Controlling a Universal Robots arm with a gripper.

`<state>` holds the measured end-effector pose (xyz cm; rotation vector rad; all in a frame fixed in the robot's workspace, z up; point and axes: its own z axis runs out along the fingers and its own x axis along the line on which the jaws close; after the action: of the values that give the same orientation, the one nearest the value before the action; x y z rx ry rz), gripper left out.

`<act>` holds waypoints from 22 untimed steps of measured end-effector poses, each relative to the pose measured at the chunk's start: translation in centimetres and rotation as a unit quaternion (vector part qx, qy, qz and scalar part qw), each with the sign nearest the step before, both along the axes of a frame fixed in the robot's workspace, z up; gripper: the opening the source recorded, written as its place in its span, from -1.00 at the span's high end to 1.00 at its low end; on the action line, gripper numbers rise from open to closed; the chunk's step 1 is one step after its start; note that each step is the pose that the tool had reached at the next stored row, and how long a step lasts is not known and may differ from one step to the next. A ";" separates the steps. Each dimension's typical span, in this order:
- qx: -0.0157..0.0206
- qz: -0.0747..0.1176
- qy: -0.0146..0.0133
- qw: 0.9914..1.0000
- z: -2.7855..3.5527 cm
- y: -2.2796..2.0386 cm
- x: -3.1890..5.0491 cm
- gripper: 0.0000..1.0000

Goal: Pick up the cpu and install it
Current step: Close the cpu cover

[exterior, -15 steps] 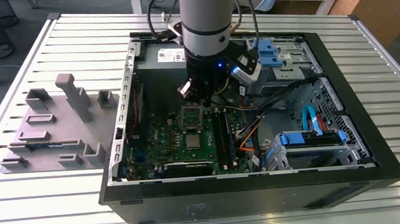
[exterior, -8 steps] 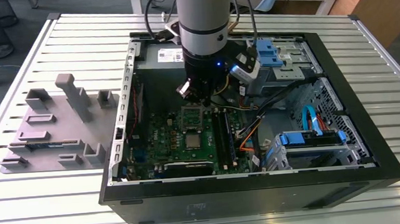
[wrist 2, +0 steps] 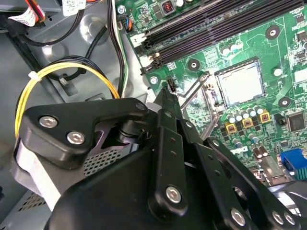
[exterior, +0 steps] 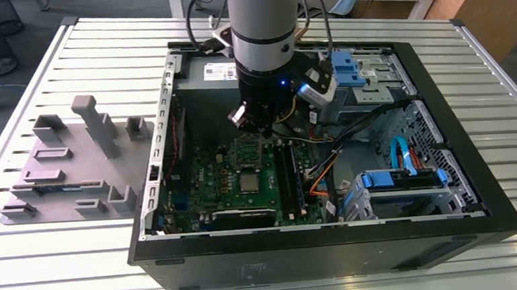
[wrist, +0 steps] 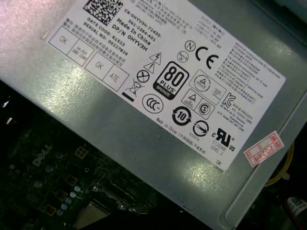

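The small flat square cpu with its dull silver metal top [wrist 2: 240, 84] already sits in its socket on the green circuit board [exterior: 220, 178], inside the open black metal computer case [exterior: 463, 193] lying on its side on the ribbed metal desk [exterior: 68, 264]. The black end effector [wrist 2: 168, 96] hangs just above the board, apart from the cpu, its fingers together on nothing. The hinged socket frame stands open, so the chip lies exposed

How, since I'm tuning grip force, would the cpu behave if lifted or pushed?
The cpu is a thin flat square with a metal top, so it is probably stiff and light, and it won't roll. It lies low inside the socket, so a sideways push would likely not shift it, and little edge shows for gripping.
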<state>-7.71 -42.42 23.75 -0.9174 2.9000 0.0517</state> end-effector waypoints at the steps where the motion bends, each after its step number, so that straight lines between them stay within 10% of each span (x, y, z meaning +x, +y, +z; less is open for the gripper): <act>1: 0.000 0.000 0.000 1.000 0.02 -0.03 0.00 0.79; 22: 0.008 0.006 0.000 1.000 0.39 -0.54 -0.01 0.79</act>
<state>-7.72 -42.96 24.14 -0.9310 2.8891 0.0761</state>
